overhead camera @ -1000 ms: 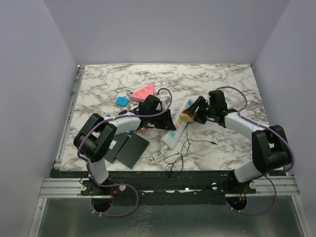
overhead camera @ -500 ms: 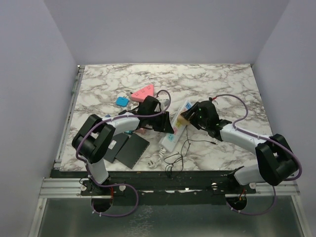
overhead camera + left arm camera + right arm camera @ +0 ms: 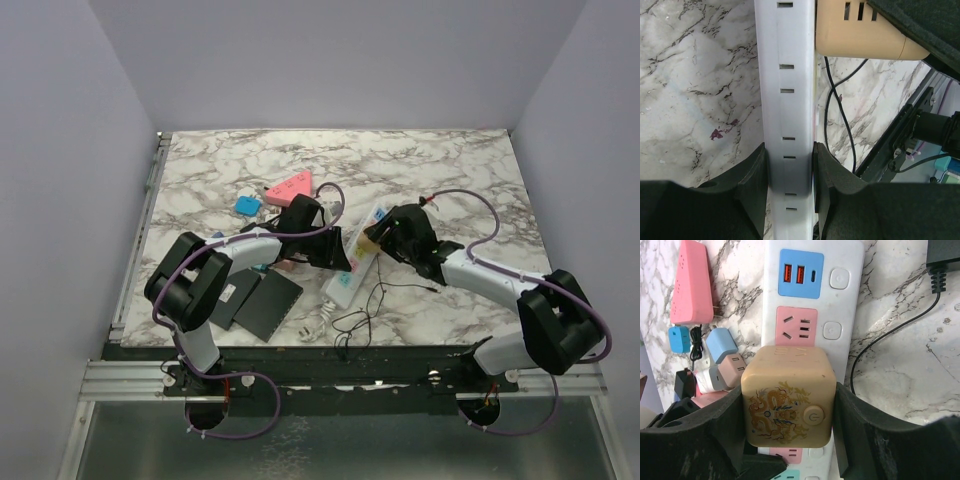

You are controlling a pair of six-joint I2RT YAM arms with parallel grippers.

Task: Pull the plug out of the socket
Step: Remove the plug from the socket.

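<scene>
Marbled table. The socket, a long white strip, lies near its middle, running diagonally between the two arms. Flat black pads lie at front left, well apart from the strip. A pink triangular adapter lies behind the left arm. The plug – a beige cube with a dragon print – sits on the strip just below a pink outlet. The right fingers pinch the plug on both sides. The left fingers clamp the socket's top and bottom faces – contact on both. A thin black cable is coiled near the front edge.
</scene>
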